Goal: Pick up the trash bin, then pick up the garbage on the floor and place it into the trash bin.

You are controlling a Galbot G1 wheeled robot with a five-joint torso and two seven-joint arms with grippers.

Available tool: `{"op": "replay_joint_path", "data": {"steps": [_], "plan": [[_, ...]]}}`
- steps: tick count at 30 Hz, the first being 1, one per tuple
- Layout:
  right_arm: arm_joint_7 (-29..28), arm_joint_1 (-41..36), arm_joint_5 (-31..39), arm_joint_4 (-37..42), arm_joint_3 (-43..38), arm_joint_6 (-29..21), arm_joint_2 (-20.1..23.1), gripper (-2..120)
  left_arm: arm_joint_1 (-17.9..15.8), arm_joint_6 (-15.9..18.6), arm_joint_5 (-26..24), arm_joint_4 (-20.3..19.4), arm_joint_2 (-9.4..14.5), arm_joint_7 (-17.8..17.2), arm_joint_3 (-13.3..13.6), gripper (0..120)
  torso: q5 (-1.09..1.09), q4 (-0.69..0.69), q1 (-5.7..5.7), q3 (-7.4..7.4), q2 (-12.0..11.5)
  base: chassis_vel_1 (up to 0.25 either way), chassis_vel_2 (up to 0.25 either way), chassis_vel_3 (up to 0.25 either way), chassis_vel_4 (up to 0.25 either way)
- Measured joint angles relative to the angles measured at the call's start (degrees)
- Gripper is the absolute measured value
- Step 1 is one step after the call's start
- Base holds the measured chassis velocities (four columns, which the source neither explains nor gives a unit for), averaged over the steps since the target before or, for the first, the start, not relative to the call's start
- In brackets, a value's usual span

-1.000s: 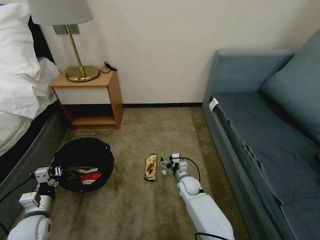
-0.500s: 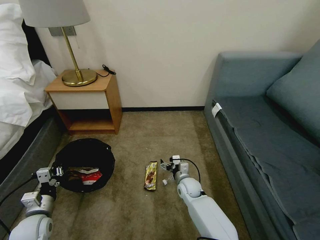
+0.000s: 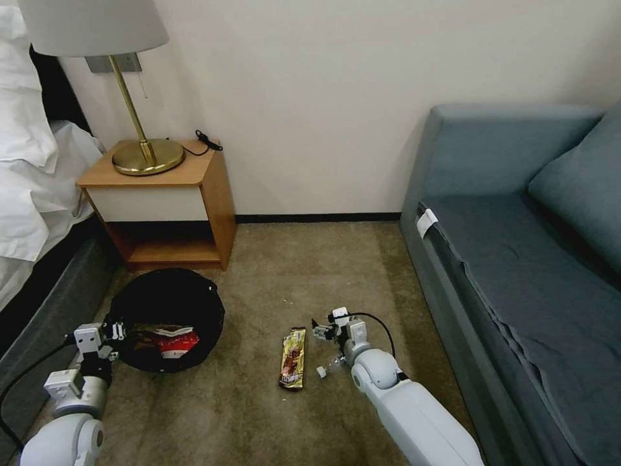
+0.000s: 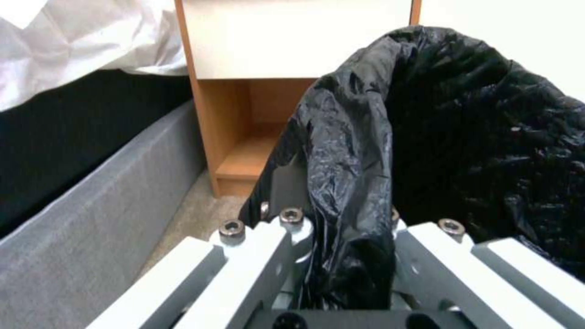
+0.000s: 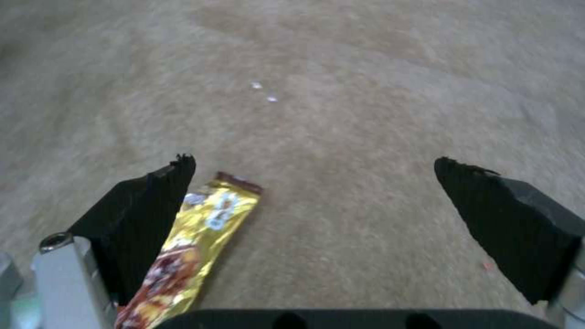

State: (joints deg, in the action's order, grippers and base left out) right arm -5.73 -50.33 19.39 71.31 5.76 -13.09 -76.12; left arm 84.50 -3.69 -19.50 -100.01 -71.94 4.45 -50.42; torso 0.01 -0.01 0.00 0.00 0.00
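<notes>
A blue-grey sofa [image 3: 517, 259] fills the right side of the head view, and a bed [image 3: 32, 194] with white sheets runs down the left edge. A wooden nightstand [image 3: 162, 200] stands against the wall at upper left, carrying a brass lamp [image 3: 139, 152].

On the tan carpet [image 3: 272, 401] at lower left sits the trash bin [image 3: 165, 317], lined with a black bag [image 4: 427, 137]; a red-and-white carton [image 3: 174, 343] lies inside it. The left hand [image 3: 103, 340] is clenched on the left rim of the bin, its fingers [image 4: 256, 256] pinching a fold of the black bag in the left wrist view.

At lower centre, a gold-brown snack wrapper [image 3: 293, 357] lies flat on the carpet. The right hand [image 3: 321, 330] hangs just to the wrapper's right, released, its two black fingers [image 5: 152, 201] spread wide with bare carpet between them; the wrapper's end lies beside one finger. A small clear bottle [image 3: 326, 367] with a white cap lies between the wrapper and the right arm.
</notes>
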Motion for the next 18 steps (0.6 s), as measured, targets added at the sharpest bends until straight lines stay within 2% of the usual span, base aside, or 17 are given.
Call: {"op": "replay_joint_path", "data": {"steps": [2,7,13,15,16,18], "plan": [[1.0,2.6,0.4,0.3,4.7,-1.1,2.0,100,0.0,0.1,0.0,0.0,-0.3,0.0,-0.1,4,0.00,0.01,0.00,0.00,0.0,0.000,0.000,0.000,0.000],[2.3,5.4,1.0,0.1,7.9,-1.4,3.5,100,-0.1,0.1,0.1,0.0,-0.3,0.0,-0.4,4,0.00,0.01,0.00,0.00,0.0,0.000,0.000,0.000,0.000],[6.2,12.4,1.1,-3.2,14.6,-0.8,6.0,100,0.0,0.0,0.6,0.2,-0.8,0.1,-1.1,4,0.00,0.02,0.00,0.00,0.0,0.000,0.000,0.000,0.000],[10.2,14.8,-1.0,-4.1,17.0,0.0,8.8,100,0.1,-0.1,0.8,0.2,-0.8,0.3,-1.4,4,0.00,0.02,0.00,0.00,0.0,0.000,0.000,0.000,0.000],[10.2,14.8,-1.0,-4.1,17.0,0.0,8.8,100,0.1,-0.1,0.8,0.2,-0.8,0.3,-1.4,4,0.00,0.02,0.00,0.00,0.0,0.000,0.000,0.000,0.000],[13.5,15.9,-3.4,-4.1,18.6,0.4,12.3,100,0.0,-0.1,0.9,0.2,-0.7,0.4,-1.7,4,0.00,0.01,0.00,0.00,0.0,0.000,0.000,0.000,0.000]]}}
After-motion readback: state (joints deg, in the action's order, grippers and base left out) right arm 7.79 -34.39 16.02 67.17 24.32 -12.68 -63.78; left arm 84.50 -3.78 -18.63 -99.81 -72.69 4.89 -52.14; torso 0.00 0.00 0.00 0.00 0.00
